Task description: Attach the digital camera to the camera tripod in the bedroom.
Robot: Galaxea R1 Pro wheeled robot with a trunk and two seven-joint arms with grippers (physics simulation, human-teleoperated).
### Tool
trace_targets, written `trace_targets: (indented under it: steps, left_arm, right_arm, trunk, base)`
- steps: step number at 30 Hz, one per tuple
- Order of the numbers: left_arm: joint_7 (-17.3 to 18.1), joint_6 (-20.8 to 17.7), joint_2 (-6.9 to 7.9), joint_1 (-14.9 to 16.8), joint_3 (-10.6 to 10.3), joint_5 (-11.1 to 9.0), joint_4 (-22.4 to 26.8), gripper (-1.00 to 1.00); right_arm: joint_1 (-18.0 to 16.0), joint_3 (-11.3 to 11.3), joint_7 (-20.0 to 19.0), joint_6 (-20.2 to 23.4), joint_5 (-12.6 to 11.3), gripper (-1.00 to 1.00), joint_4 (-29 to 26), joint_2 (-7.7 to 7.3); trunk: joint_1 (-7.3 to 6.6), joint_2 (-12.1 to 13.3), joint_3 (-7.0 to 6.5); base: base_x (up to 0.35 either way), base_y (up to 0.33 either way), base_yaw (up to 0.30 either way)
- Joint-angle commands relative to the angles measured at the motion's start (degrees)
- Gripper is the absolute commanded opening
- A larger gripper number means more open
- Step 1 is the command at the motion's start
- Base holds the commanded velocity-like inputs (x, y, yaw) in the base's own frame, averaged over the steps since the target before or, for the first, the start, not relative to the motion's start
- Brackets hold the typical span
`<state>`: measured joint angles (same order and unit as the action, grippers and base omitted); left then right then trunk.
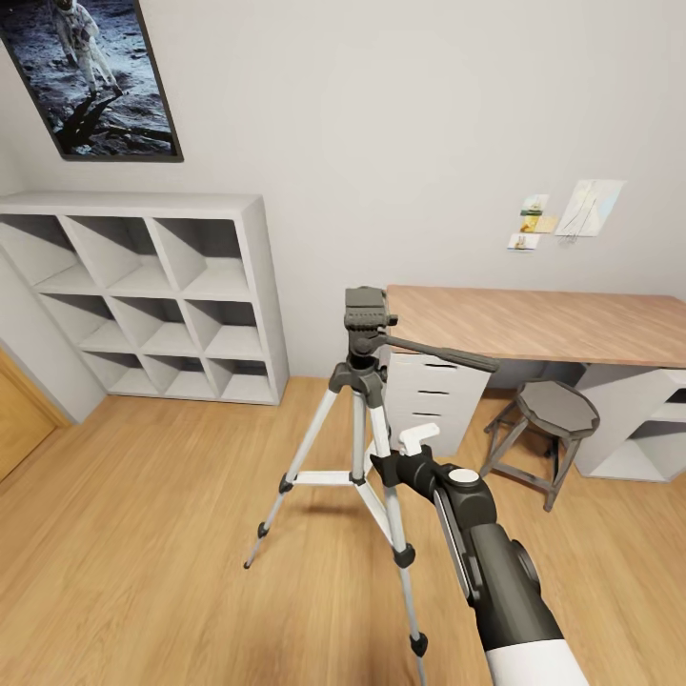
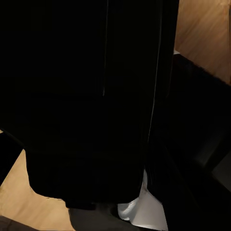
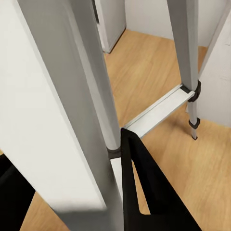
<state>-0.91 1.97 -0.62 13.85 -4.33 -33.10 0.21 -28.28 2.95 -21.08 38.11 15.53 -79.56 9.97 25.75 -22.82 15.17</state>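
Right claw (image 1: 405,455) set against camera tripod (image 1: 360,400) leg, grip unreadable; judged light, stiff, tippy, slick-tubed; best taken at black joint collar.

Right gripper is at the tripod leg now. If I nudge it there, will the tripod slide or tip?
The camera tripod looks top-heavy: thin legs under a bulky head, so it may tip. Its small feet on smooth wood floor could also slide. The right gripper sits beside one leg.

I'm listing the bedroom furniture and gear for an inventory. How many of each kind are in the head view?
Tripod: 1
Shelf: 1
Desk: 1
Stool: 1
Poster: 1
Total: 5
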Motion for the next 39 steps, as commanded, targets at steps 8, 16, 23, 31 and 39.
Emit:
trace_targets:
  steps: [8,16,23,31,39]
  left_arm:
    - [0.0,-13.0,4.90,0.2,-0.5,7.6,12.5,-1.00]
    - [0.2,-39.9,10.65,0.4,-0.2,14.3,42.0,-1.00]
    - [-0.1,-59.0,14.81,26.8,0.2,14.7,44.3,-1.00]
    - [-0.2,-60.8,13.12,54.9,0.2,14.7,35.3,-1.00]
    - [-2.8,-61.0,3.89,71.0,0.1,15.5,34.7,-1.00]
  right_arm:
    - [0.0,-0.1,-0.4,0.2,0.7,-1.00,-0.2,0.02]
    - [0.0,-0.1,-0.6,0.3,0.8,-1.00,-0.2,0.02]
    - [0.0,-0.1,-0.7,0.3,0.8,-1.00,-0.2,0.02]
    - [0.0,0.0,-0.7,0.3,0.9,-1.00,-0.2,0.02]
    - [0.0,0.0,-0.7,0.3,0.9,-1.00,-0.2,0.02]
  trunk:
    - [0.03,-0.1,0.10]
    - [0.03,-0.1,0.10]
    - [0.03,-0.1,0.10]
    - [0.03,-0.1,0.10]
    - [0.03,-0.1,0.10]
  base:
    - [0.000,0.000,0.000]
    - [0.000,0.000,0.000]
    - [0.000,0.000,0.000]
    - [0.000,0.000,0.000]
    - [0.000,0.000,0.000]
